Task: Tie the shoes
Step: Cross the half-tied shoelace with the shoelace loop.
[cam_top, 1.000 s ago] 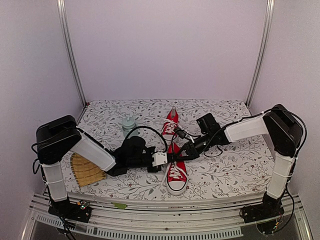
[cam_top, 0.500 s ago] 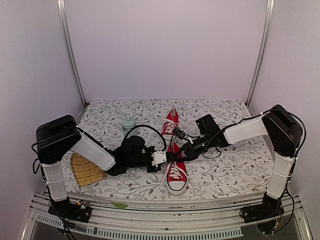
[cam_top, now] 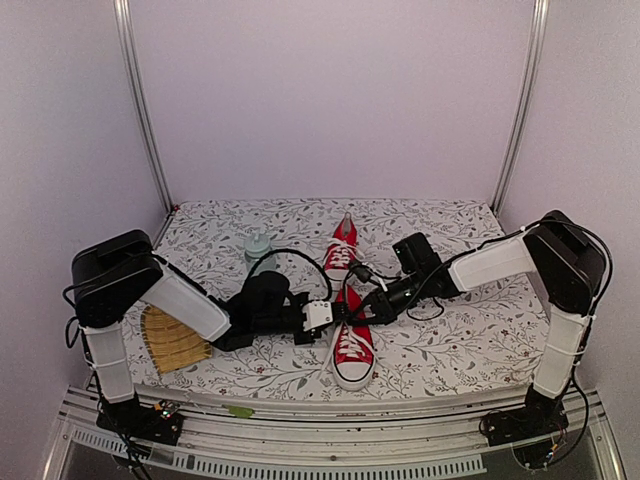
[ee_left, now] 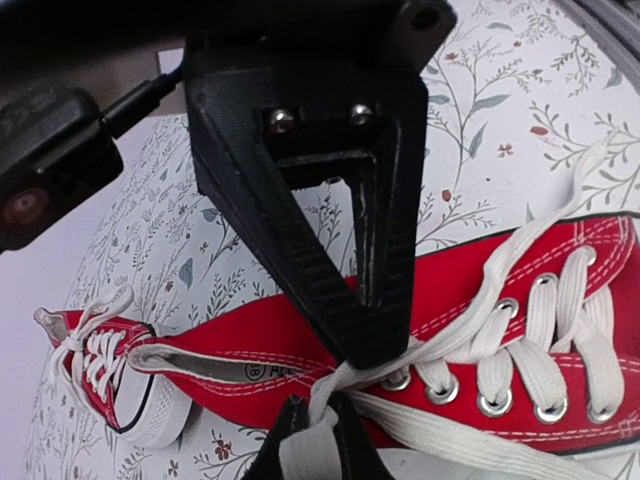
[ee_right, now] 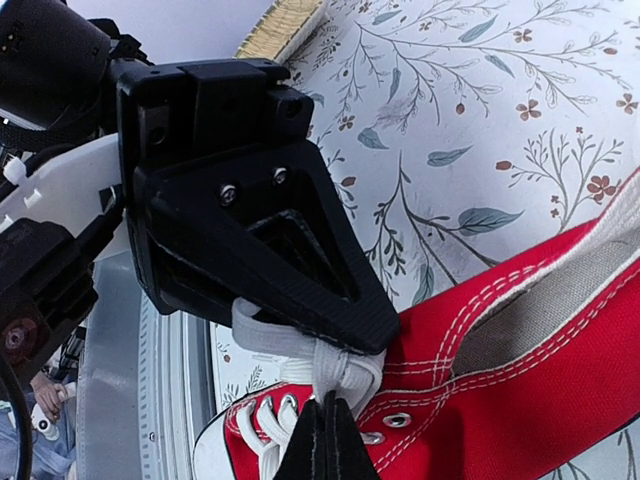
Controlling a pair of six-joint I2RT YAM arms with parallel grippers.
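Shoes (cam_top: 354, 348) sit mid-counter (cam_top: 460, 345), one behind the other, between your two arms. Near shoe (ee_left: 480, 295) has its white toe cap pointing at the arm bases. Far shoe (cam_top: 342, 250) lies just beyond it toward the back wall, behind both claws. Your left claw (ee_left: 340, 385) comes in from the left and your right claw (ee_right: 345, 378) from the right. Their tips nearly meet over the near shoe at its top eyelets, right by the ankle opening.

Left claw is nearly closed, pinching the white lace (ee_left: 450, 432) where the strands cross above the last eyelets. In the left wrist view the eyelet row runs off to the right of the tips, with the red canvas side directly under them.

Right claw is pressed together on a bunch of the same lace, tips just above the red upper. In the right wrist view the shoe's opening is off to their right.

Both claws are low on the lace; you can't tell whether they touch the canvas. One loose strand trails up over the counter, away from the shoe.

Pale bottle (cam_top: 258, 247) stands left of the far shoe, well apart from both claws. Slatted wooden fan (cam_top: 172, 340) lies beside your left arm near the front edge
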